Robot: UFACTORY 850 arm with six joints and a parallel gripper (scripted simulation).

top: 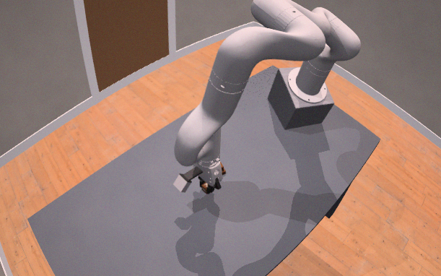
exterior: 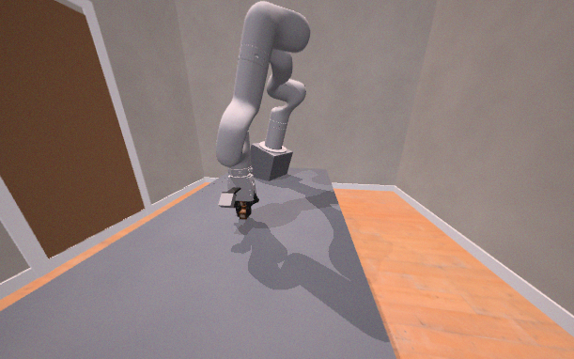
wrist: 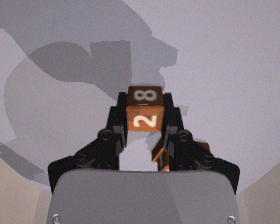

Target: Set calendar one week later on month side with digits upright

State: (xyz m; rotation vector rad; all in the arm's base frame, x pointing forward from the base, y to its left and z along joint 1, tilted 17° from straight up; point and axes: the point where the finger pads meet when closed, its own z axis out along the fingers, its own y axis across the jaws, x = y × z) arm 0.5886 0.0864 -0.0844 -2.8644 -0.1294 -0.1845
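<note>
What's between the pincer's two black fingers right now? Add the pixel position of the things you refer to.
In the wrist view, an orange-brown cube [wrist: 145,109] with white digits, a 2 and an 8 showing, sits between the black fingers of the pincer [wrist: 144,104], one on each side.
</note>
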